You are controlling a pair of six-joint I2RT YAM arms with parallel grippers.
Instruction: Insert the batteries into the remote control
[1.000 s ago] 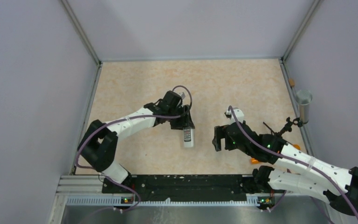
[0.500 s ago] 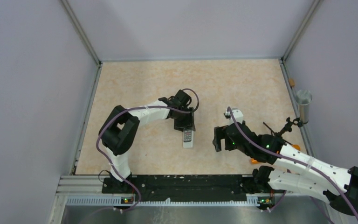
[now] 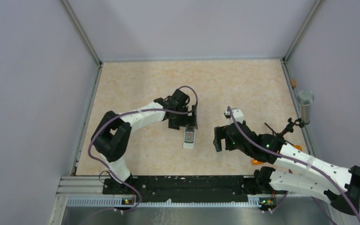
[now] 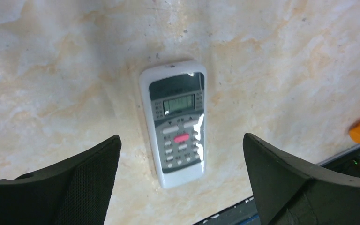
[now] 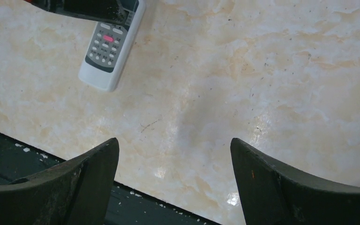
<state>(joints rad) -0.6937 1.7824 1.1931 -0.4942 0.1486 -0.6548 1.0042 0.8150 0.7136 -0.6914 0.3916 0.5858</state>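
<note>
Here | left jaws stood wide, hovering over the remote control, touching nothing | remote control lay face up, buttons showing, on the tabletop | right jaws stood wide and empty, right of the remote control.

Beige marbled tabletop, plain lilac walls
</note>
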